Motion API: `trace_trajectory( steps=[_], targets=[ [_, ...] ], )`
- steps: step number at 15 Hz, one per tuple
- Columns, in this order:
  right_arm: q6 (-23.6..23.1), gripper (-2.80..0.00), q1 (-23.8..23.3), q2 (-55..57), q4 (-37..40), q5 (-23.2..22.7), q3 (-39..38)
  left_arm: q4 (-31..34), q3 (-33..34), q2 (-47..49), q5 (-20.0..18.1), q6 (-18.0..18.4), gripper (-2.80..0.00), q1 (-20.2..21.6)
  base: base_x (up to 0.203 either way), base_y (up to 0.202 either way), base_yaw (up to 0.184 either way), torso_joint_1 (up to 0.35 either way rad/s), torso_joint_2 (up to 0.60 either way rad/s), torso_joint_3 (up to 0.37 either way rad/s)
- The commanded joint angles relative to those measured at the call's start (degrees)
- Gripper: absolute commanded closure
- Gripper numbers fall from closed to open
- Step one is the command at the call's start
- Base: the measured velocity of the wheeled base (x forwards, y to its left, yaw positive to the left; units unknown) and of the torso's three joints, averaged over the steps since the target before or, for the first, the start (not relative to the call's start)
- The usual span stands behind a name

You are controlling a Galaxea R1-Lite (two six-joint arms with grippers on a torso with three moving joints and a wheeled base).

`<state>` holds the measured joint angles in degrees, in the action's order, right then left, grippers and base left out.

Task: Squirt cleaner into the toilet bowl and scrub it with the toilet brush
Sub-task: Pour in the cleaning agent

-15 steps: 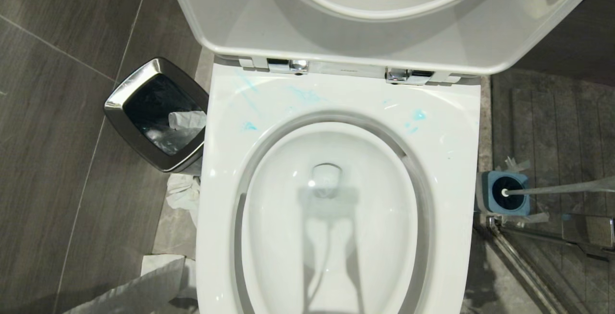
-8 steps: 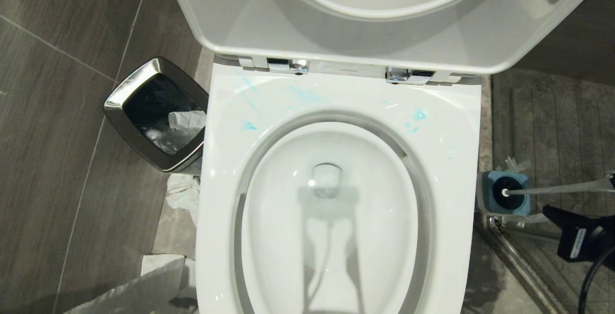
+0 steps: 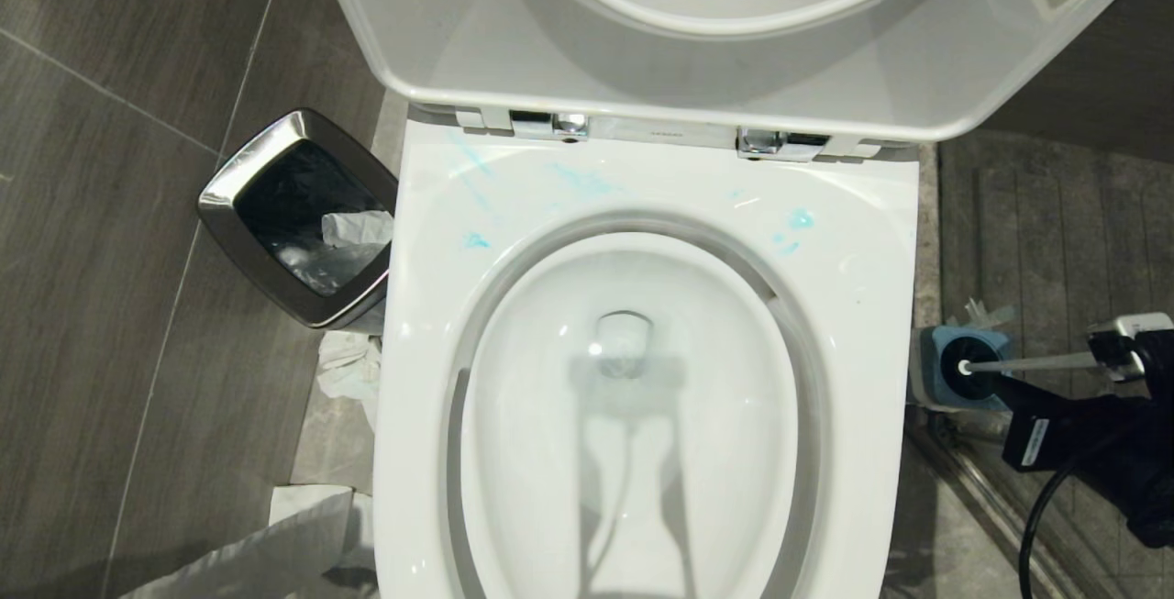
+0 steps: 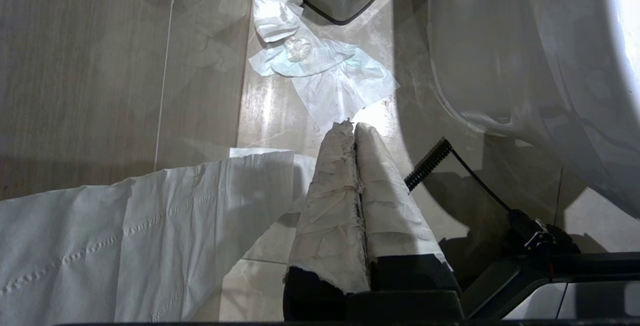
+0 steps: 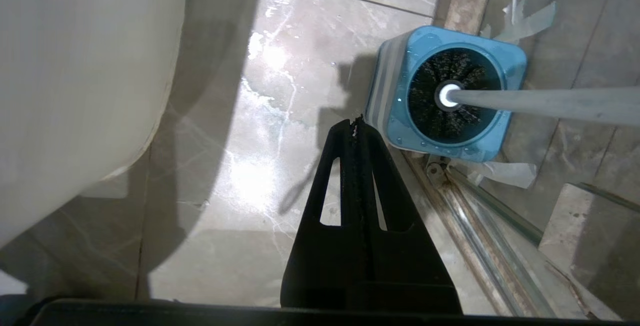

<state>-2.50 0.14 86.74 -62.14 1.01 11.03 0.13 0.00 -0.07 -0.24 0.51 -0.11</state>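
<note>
From the head camera we see the toilet bowl (image 3: 642, 379) with seat and lid raised and turquoise smears on its rim, a chrome-rimmed bin (image 3: 298, 214) to its left, and our right gripper (image 3: 995, 388) low at the right, beside the blue holder (image 3: 958, 370). Our right wrist camera adds what the head view lacks: the black jaws pressed together, empty, their tips just beside the holder, where the toilet brush (image 5: 540, 102) stands, dark head down, handle leaning away. Our left wrist camera shows the left gripper (image 4: 350, 129), paper-wrapped fingers (image 4: 330, 186) together, above glossy marbled floor tiles strewn with tissue (image 4: 320, 71).
</note>
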Motion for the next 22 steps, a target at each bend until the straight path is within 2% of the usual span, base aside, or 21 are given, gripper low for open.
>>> trace_trajectory(
  steps=[1, 5, 6, 8, 11, 14, 15, 17, 19, 22],
  targets=[
    [-0.5, 0.0, 2.5, 2.2, -8.3, -0.1, -4.8, 0.0, 0.1, 0.1, 0.0, 0.0, 0.0, 0.0, 0.0, 0.0, 0.0, 0.0, 0.0, 0.0],
    [-1.0, 0.0, 4.0, 2.2, -12.0, -0.2, -8.9, 0.0, 0.1, 0.1, 0.0, 0.0, 0.0, -0.1, 0.0, 0.0, 0.0, 0.0, 0.0, 0.0],
    [-1.5, -2.8, 4.4, 2.3, -13.7, -0.8, -10.1, 0.0, 0.1, 0.1, 0.0, 0.0, 0.0, -0.1, 0.0, 0.0, 0.0, 0.0, 0.0, 0.0],
    [-3.4, -2.8, 4.8, 2.0, -14.8, -1.6, -12.4, 0.0, 0.1, 0.1, 0.0, 0.0, 0.0, 0.0, 0.0, 0.0, 0.0, 0.0, 0.0, 0.0],
    [-3.7, -2.8, 4.7, 1.5, -15.5, -0.6, -12.4, 0.0, 0.1, 0.1, 0.0, 0.0, 0.0, 0.0, 0.0, 0.0, 0.0, 0.0, 0.0, 0.0],
    [-3.3, -2.8, 4.7, 3.3, -17.1, 6.5, -12.5, 0.0, 0.1, 0.1, 0.0, 0.0, 0.0, 0.0, 0.0, 0.0, 0.0, 0.0, 0.0, 0.0],
    [-2.0, -2.8, 4.5, 4.9, -17.2, 7.1, -12.5, 0.0, 0.1, 0.1, 0.0, 0.0, 0.0, -0.1, 0.0, 0.0, 0.0, 0.0, 0.0, 0.0],
    [4.6, -2.8, 4.3, 8.8, -17.5, 7.3, -12.1, 0.0, 0.1, 0.1, 0.0, 0.0, 0.0, 0.0, 0.0, 0.0, 0.0, 0.0, 0.0, 0.0],
    [8.4, -2.8, 4.3, 13.1, -17.5, 7.2, -10.2, 0.0, 0.1, 0.1, 0.0, 0.0, 0.0, 0.0, 0.0, 0.0, 0.0, 0.0, 0.0, 0.0],
    [9.3, -2.8, 4.2, 20.1, -17.9, 7.2, 0.3, 0.0, 0.1, 0.1, 0.0, 0.0, 0.0, -0.1, 0.0, 0.0, 0.0, 0.0, 0.0, 0.0]
  ],
)
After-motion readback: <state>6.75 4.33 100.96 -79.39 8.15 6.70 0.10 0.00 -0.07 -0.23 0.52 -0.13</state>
